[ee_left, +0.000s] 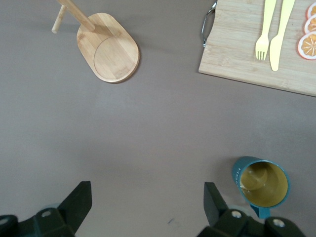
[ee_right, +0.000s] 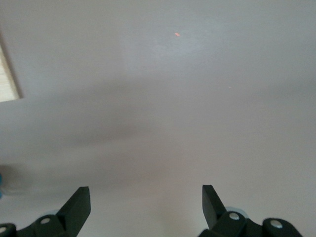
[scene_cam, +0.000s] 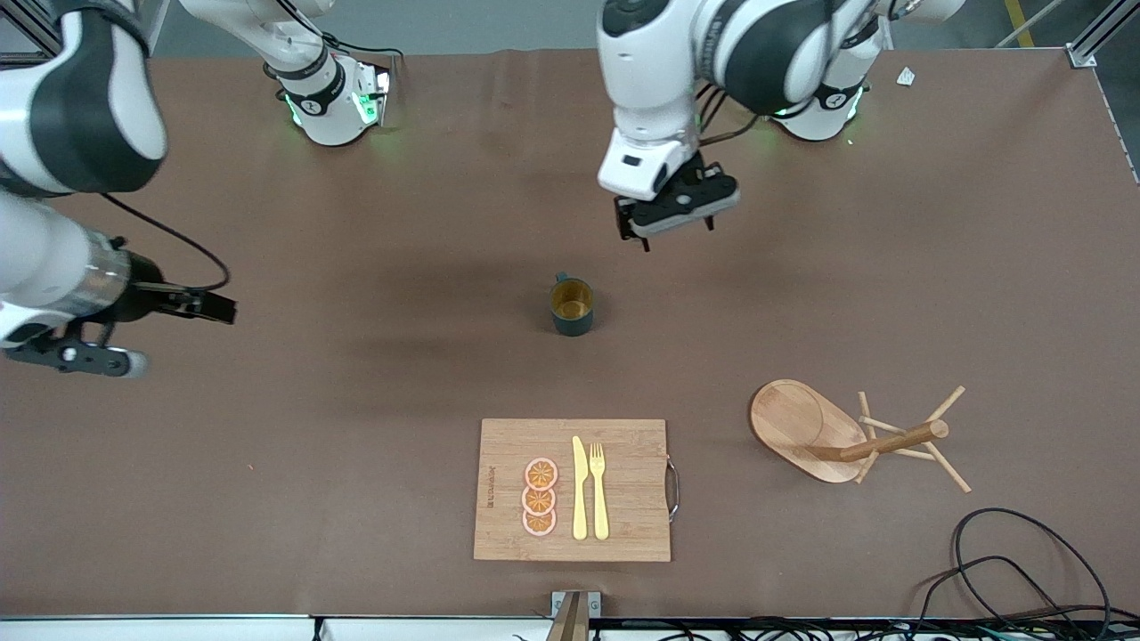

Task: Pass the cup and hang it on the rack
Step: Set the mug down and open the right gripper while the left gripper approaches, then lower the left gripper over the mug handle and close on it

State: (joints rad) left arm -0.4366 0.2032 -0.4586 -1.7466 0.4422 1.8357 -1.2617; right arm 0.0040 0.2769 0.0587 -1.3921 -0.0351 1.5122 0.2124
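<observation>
The dark teal cup (scene_cam: 572, 307) with a yellow inside stands upright in the middle of the table, handle toward the robots' bases. My left gripper (scene_cam: 668, 227) hangs open over the table between the cup and the left arm's base. In the left wrist view the cup (ee_left: 261, 185) sits just outside one of its fingers (ee_left: 212, 200), and only bare table shows at the left gripper (ee_left: 147, 197). The wooden rack (scene_cam: 846, 436) stands toward the left arm's end, nearer the front camera than the cup; its oval base (ee_left: 111, 49) rests flat. My right gripper (scene_cam: 169, 336) is moving, open, at the right arm's end over bare table (ee_right: 146, 200).
A bamboo cutting board (scene_cam: 572, 490) with a yellow knife, a fork and three orange slices lies nearer the front camera than the cup. Black cables (scene_cam: 1024, 570) curl at the near corner by the rack. A small white scrap (scene_cam: 906, 77) lies near the left arm's base.
</observation>
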